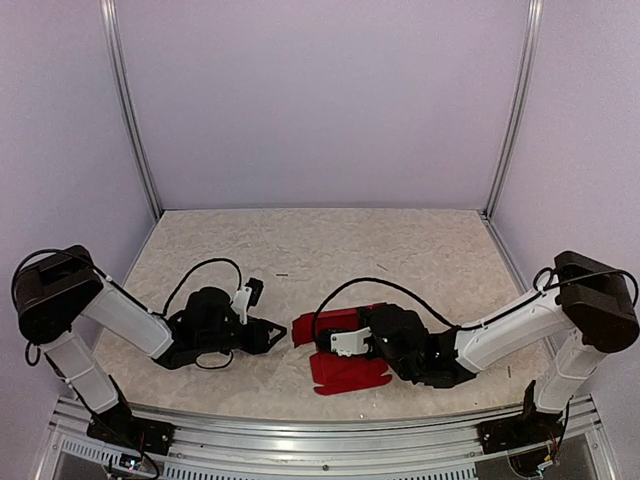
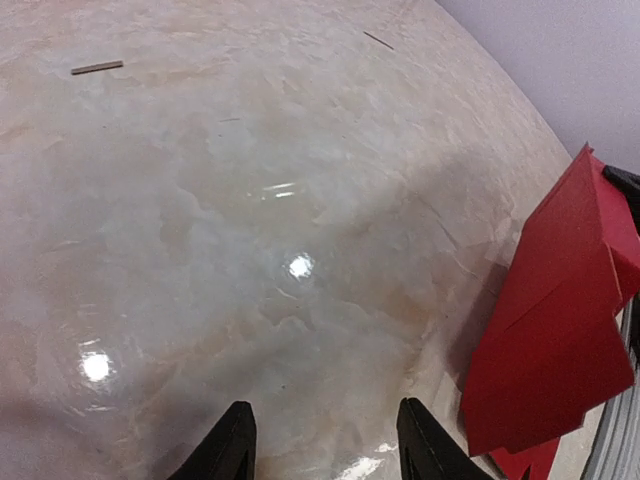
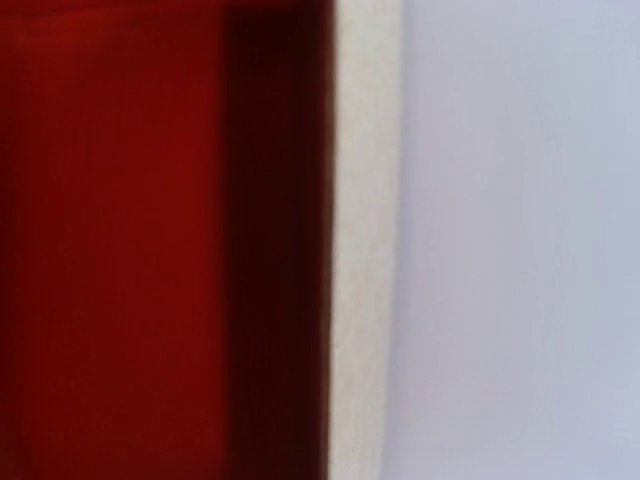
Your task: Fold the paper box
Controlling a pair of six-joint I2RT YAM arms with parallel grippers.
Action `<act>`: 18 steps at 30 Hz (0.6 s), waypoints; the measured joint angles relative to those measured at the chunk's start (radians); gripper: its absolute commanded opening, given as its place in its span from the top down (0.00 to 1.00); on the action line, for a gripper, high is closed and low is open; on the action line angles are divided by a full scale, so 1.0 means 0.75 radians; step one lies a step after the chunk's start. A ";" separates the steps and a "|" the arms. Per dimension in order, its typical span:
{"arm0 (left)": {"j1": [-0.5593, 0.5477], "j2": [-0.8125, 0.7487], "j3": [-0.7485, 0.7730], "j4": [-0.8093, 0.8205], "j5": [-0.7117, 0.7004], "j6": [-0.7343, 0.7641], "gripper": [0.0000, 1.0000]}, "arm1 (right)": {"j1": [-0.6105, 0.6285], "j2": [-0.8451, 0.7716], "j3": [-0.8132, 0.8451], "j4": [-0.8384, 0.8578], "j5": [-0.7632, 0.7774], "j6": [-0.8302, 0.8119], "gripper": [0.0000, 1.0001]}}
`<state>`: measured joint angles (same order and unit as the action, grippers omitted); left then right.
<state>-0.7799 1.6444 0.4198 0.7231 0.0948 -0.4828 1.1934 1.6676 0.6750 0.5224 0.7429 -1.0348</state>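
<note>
Red card, the box (image 1: 350, 372) lies at the near middle of the table (image 1: 300, 240), partly folded. One part lies flat toward the near edge, and another panel stands up on its far side. In the left wrist view the box (image 2: 550, 330) rises as a tilted red panel at the right edge. In the right wrist view it fills the left half as a blurred red surface (image 3: 120, 240), too close for any detail.

The right gripper (image 1: 325, 345) reaches in from the right and is held above the table, with its fingers at the top edge of the raised panel. Its fingers are pressed together, but I cannot tell whether any card is caught between them.

The left gripper (image 1: 281, 335) lies low just left of the box, pointing at it but apart from it. Its black fingers (image 2: 232, 445) are spread, with only bare table (image 2: 250, 200) between them.

A small dark stick (image 2: 97, 68) lies farther back on the table.
</note>
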 measured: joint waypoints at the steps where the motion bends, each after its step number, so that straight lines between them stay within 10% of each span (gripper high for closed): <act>1: -0.018 0.018 0.003 0.018 0.032 0.026 0.52 | 0.005 -0.002 -0.032 0.053 0.010 -0.021 1.00; 18: -0.155 0.087 0.041 0.136 0.216 0.253 0.51 | 0.163 0.034 -0.308 0.597 0.103 -0.212 1.00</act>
<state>-0.8959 1.7100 0.4507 0.8253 0.2569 -0.2932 1.3155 1.6932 0.4442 0.9699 0.8204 -1.1938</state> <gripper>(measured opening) 0.487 0.009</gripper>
